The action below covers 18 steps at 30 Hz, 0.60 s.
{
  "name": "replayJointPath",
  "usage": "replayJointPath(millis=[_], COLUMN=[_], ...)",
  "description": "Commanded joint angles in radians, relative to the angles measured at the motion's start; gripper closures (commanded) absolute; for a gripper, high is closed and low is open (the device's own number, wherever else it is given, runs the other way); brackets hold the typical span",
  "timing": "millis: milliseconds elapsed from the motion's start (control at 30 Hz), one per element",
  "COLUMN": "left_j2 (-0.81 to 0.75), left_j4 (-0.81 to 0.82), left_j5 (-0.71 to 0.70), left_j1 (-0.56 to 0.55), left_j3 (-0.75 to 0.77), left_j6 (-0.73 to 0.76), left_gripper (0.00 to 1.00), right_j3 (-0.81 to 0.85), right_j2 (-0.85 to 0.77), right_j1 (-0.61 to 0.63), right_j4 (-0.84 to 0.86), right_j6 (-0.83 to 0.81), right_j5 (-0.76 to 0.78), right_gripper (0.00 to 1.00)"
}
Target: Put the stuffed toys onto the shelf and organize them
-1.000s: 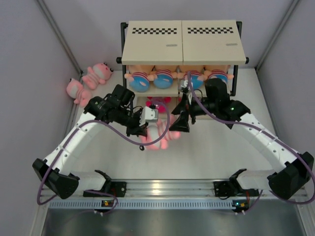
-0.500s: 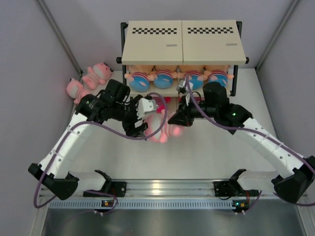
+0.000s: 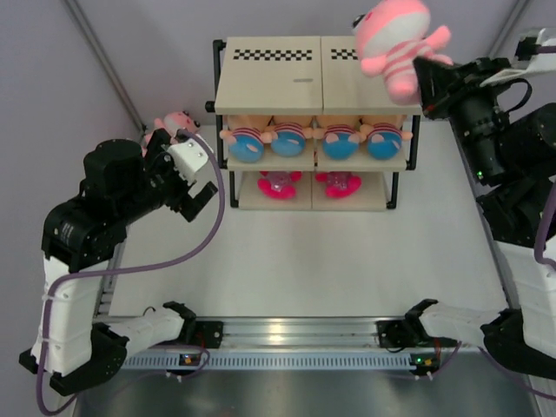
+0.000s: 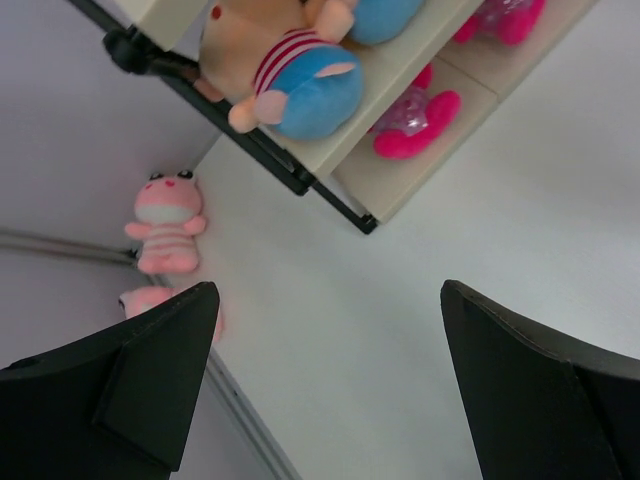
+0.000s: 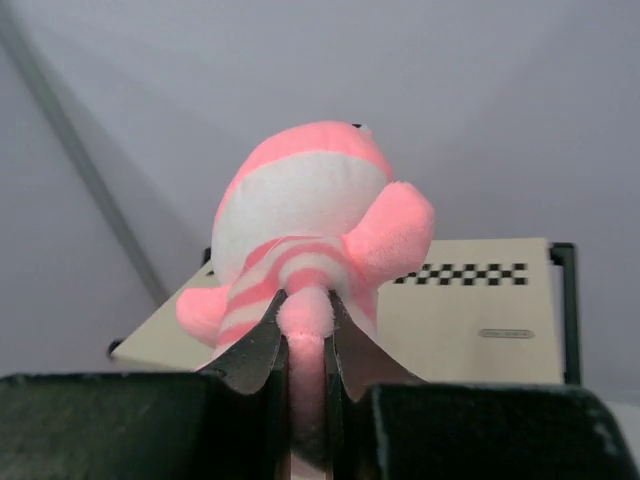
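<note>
Top right of the overhead view, the pink striped plush [image 3: 395, 43] reads as soft, fuzzy fleece, and the right gripper [image 5: 307, 300] clamped on it is smooth black plastic with a dull sheen. The left gripper [image 4: 325, 300] shows fingers [image 4: 150, 380] in matt black plastic too. The shelf [image 3: 321, 82] has flat, matt beige boards, wood-like, on thin black posts that look like painted metal. On the middle tier the dolls [image 3: 246, 139] are short-pile cloth. Below them, the magenta toys [image 4: 415, 110] carry a glittery, shinier patch. The table [image 3: 330, 269] is smooth matt white, and the rail [image 3: 287, 330] along the bottom edge glints as bare metal.
</note>
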Motion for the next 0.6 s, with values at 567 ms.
replayJointPath(millis=[567], left_j2=[0.107], left_j4=[0.258], left_j5=[-0.499], left_j1=[0.090], left_j3=[-0.171], left_j6=[-0.114], left_gripper=[0.01], right_j3=[-0.100], right_j2=[0.270], right_j1=[-0.356], right_j4=[0.094], right_j6=[0.473], right_j5=[0.006], right_gripper=[1.00])
